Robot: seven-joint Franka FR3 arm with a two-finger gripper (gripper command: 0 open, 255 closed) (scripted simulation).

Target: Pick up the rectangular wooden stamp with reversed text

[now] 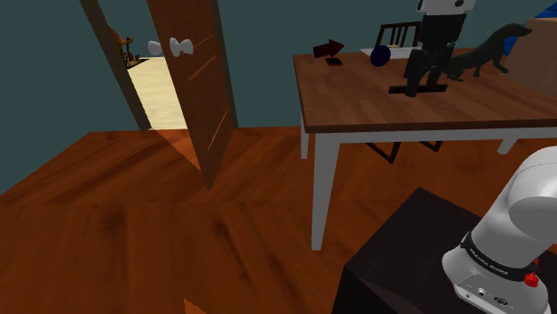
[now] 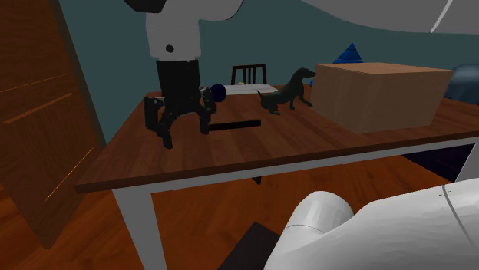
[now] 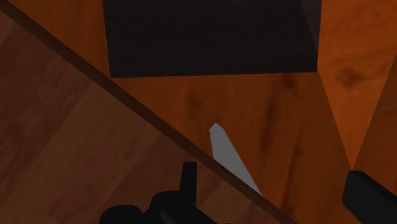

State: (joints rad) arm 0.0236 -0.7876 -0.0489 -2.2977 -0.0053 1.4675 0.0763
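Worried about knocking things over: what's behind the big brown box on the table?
A blue pointed tip rises behind the box, above its top edge. The box covers the rest of it, so its full shape and what it stands on cannot be seen.

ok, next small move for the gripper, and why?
Probably slide the open black gripper toward the second exterior view's right: the flat dark rectangular bar, likely the stamp, seems to lie on the brown wooden table beside it, not between the jaws.
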